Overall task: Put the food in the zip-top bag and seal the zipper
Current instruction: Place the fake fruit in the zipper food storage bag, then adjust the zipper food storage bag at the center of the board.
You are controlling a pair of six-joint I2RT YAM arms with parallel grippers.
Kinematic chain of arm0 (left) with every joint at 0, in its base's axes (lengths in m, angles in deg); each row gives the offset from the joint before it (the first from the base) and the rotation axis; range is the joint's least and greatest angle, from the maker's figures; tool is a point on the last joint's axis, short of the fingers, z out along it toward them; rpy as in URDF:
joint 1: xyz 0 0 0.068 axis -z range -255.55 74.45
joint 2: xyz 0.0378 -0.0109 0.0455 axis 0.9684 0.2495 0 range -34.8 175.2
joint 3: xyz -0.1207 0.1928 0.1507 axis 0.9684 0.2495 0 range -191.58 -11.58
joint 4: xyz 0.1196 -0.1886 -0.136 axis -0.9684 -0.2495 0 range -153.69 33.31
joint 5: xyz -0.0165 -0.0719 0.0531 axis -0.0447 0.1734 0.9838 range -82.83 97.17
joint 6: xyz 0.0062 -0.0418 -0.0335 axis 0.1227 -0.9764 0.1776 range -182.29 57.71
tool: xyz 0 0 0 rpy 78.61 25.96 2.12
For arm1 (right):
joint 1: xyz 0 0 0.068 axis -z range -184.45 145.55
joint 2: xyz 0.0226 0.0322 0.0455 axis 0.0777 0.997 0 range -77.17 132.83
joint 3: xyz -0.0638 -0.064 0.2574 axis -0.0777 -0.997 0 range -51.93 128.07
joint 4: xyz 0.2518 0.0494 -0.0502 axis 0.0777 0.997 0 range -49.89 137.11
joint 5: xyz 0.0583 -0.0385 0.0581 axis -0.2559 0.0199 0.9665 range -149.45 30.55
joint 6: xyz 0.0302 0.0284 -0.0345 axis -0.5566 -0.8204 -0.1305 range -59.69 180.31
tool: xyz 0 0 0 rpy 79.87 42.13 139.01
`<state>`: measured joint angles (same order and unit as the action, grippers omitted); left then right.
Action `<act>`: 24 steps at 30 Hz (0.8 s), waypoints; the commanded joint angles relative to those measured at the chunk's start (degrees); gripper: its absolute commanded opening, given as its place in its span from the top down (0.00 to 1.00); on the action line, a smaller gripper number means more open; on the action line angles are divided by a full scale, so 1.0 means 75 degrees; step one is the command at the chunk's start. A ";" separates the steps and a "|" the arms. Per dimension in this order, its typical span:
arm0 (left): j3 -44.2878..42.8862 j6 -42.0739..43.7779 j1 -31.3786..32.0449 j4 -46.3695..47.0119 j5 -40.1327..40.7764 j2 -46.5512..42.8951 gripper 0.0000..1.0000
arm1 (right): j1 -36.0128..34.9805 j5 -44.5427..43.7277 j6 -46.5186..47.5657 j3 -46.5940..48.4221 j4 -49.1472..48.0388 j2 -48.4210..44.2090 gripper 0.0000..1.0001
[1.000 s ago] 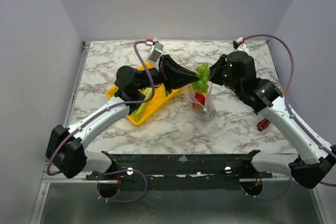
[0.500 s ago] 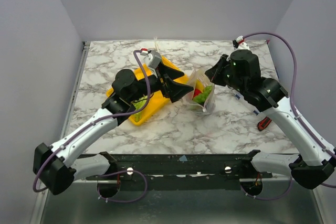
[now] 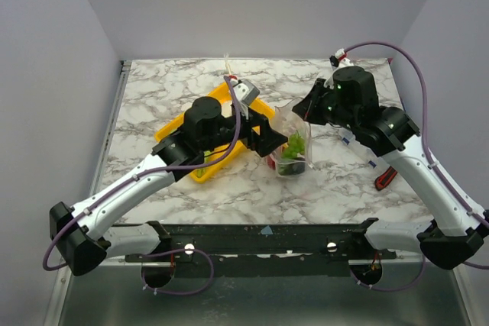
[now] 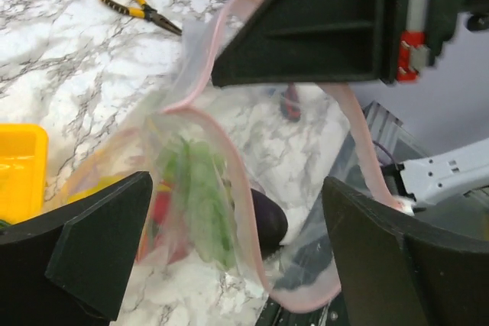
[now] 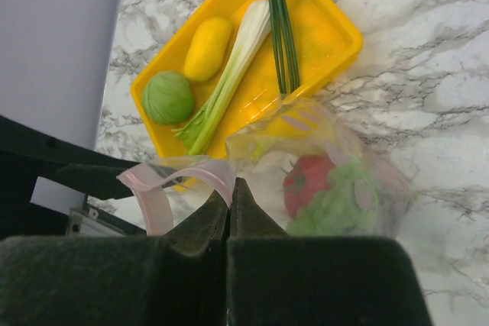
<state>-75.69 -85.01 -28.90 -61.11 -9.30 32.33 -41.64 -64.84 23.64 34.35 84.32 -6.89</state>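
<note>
Marbled counter point(image 3: 336, 188) runs from the arm bases at the near edge to the grey back wall. A small red-and-black object point(image 3: 384, 180) lies close beside the right arm point(image 3: 416, 166). The left arm point(image 3: 139, 182) stretches toward the middle, its left jaws spread wide apart and holding nothing, with the zip-top bag point(image 3: 293, 152) just ahead of them, mouth gaping. Inside the bag lie a red round fruit point(image 5: 309, 181), a bunch of green grapes point(image 5: 336, 208) and a dark purple piece point(image 4: 267, 217). The right jaws are pressed together on the bag's rim at the pink zipper point(image 4: 365, 150), holding that edge up. Just behind and beside the bag sits the yellow tray point(image 5: 336, 36), carrying a green cabbage point(image 5: 168, 97), a yellow fruit point(image 5: 208, 49) and a leek point(image 5: 238, 55). Farther off, the left wrist view shows yellow-handled pliers point(image 4: 141, 7) on the marble.
</note>
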 commanded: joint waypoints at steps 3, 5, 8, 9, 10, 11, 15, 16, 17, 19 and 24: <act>-0.0984 0.0240 -0.0086 -0.0463 -0.0136 0.1222 0.48 | -0.0043 0.0901 -0.0203 0.0257 0.0029 -0.0002 0.99; -0.0961 0.0526 -0.0325 -0.0210 -0.0801 0.1292 0.77 | -0.0040 0.1169 0.0221 0.0248 0.0083 -0.0062 0.92; -0.0869 0.0932 -0.0977 0.0328 -0.2878 0.1329 1.00 | -0.0036 0.1094 0.1653 0.0265 0.0165 -0.0181 0.82; -0.0960 0.1058 -0.1225 0.0347 -0.3574 0.1393 1.00 | -0.0043 0.0929 0.2176 0.0225 0.0150 -0.0226 0.80; -0.1056 0.1132 -0.1438 0.0348 -0.4195 0.1461 1.00 | -0.0044 0.0824 0.2537 0.0217 0.0150 -0.0256 0.77; -0.1223 0.1136 -0.1707 0.0346 -0.4935 0.1576 1.00 | -0.0035 0.0795 0.2874 0.0282 0.0162 -0.0256 0.76; -0.1904 0.0934 -0.2335 0.0474 -0.7421 0.2089 1.00 | -0.0029 0.2579 0.3922 0.0015 -0.0738 -0.0721 0.34; -0.2248 0.1135 -0.2392 -0.0005 -0.7902 0.2326 1.00 | -0.0036 0.3090 0.4279 -0.0136 -0.1036 -0.0872 0.27; -0.2647 0.1395 -0.2413 -0.0443 -0.8210 0.2526 1.00 | -0.0034 0.3294 0.4587 -0.0298 -0.1222 -0.1034 0.25; -0.3081 0.1722 -0.2418 -0.1070 -0.8560 0.2864 1.00 | -0.0035 0.3319 0.5183 -0.0436 -0.1502 -0.1241 0.24; -0.3295 0.1311 -0.2402 -0.0924 -0.8544 0.3215 1.00 | -0.0041 0.4561 0.6620 -0.0027 -0.0990 -0.1247 0.16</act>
<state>-98.14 -75.00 -47.04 -67.34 -65.10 55.39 -41.67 -41.39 60.73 31.79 75.99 -16.96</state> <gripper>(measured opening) 0.008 0.831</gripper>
